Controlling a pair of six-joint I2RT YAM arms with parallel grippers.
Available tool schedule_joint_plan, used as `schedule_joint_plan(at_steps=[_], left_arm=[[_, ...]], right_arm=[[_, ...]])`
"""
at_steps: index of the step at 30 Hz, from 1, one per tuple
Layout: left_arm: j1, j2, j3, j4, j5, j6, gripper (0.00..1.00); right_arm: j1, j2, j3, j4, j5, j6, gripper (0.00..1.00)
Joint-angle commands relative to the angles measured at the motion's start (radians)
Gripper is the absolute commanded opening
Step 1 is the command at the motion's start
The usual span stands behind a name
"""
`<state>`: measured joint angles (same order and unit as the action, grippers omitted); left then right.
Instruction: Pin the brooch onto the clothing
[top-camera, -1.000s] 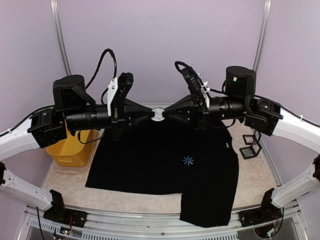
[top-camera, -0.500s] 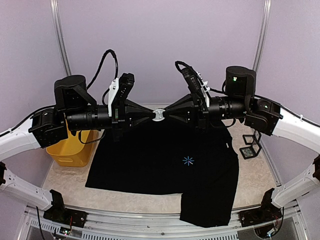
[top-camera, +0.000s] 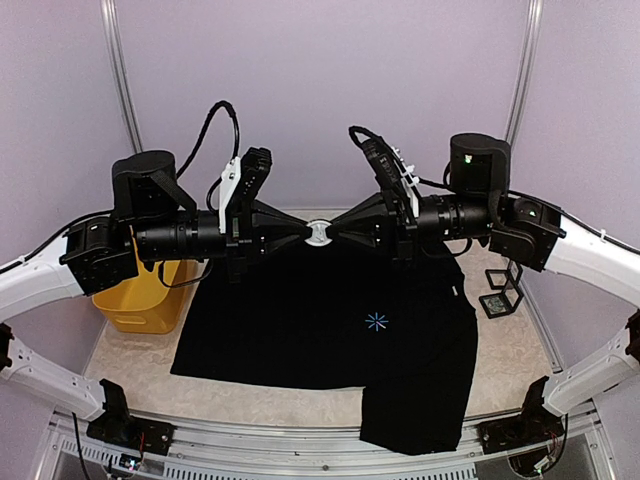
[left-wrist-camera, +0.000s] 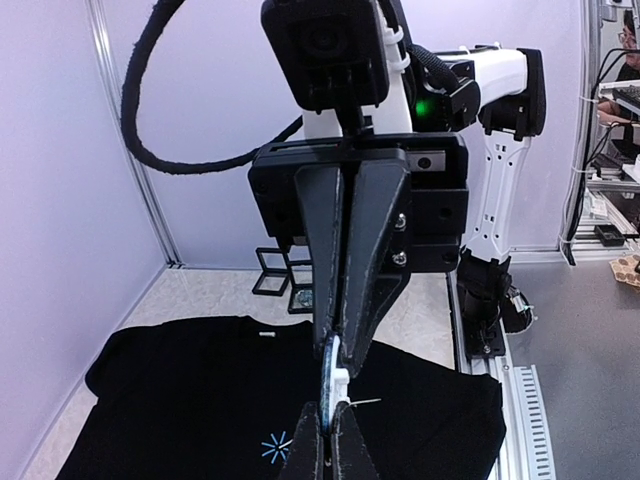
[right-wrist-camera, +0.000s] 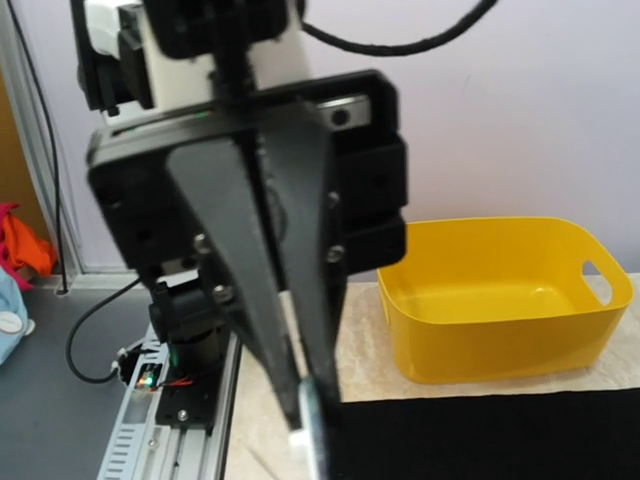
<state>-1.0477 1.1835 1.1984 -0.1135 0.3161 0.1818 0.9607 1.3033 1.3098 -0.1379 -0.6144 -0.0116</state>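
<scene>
Both left gripper (top-camera: 302, 232) and right gripper (top-camera: 334, 232) are pinching the brooch (top-camera: 317, 232), hovering above and left of the black T-shirt's (top-camera: 290, 330) starburst mark (top-camera: 377, 321).

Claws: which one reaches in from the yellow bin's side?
The left claw; its arm passes over the bin. The right claw comes from the stands' side. Both pinch the brooch.
</scene>
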Motion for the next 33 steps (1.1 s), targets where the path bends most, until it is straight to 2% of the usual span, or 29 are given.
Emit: schedule_joint_plan(at_steps=[1,4,5,6,7,9,11,14,19,22,26,29,33], left_arm=[[-0.008,0.01,0.013,0.009,0.036,-0.001,0.0],[-0.003,0.01,0.007,0.017,-0.017,-0.017,0.01],[0.003,0.011,0.002,0.024,-0.05,-0.032,0.16],[0.017,0.011,-0.008,0.035,-0.091,-0.053,0.39],[0.035,0.01,-0.018,0.044,-0.135,-0.084,0.56],[0.099,0.01,-0.04,0.061,-0.189,-0.164,0.7],[0.176,0.011,-0.077,0.073,-0.23,-0.275,0.76],[0.301,0.024,-0.203,0.105,-0.277,-0.438,0.76],[0.457,0.218,-0.373,0.105,-0.252,-0.643,0.62],[0.478,0.304,-0.454,0.191,-0.275,-0.672,0.63],[0.492,0.379,-0.487,0.198,-0.385,-0.699,0.63],[0.497,0.385,-0.515,0.18,-0.472,-0.723,0.64],[0.507,0.352,-0.613,0.188,-0.519,-0.784,0.63]], right_arm=[[0.002,0.014,0.016,-0.011,0.003,0.007,0.0],[0.002,0.0,-0.002,0.013,0.02,0.009,0.0],[-0.005,-0.007,-0.014,0.025,0.05,0.043,0.0],[-0.023,-0.011,-0.032,0.036,0.066,0.064,0.0],[-0.047,-0.012,-0.052,0.049,0.067,0.09,0.0],[-0.118,-0.012,-0.118,0.072,0.062,0.15,0.0],[-0.184,-0.015,-0.201,0.123,0.067,0.21,0.0],[-0.264,-0.009,-0.327,0.184,0.137,0.289,0.0],[-0.369,0.087,-0.482,0.238,0.233,0.407,0.0],[-0.41,0.155,-0.53,0.238,0.294,0.452,0.0],[-0.479,0.222,-0.616,0.349,0.255,0.495,0.0],[-0.486,0.254,-0.636,0.385,0.244,0.489,0.0],[-0.493,0.262,-0.629,0.359,0.266,0.467,0.0]])
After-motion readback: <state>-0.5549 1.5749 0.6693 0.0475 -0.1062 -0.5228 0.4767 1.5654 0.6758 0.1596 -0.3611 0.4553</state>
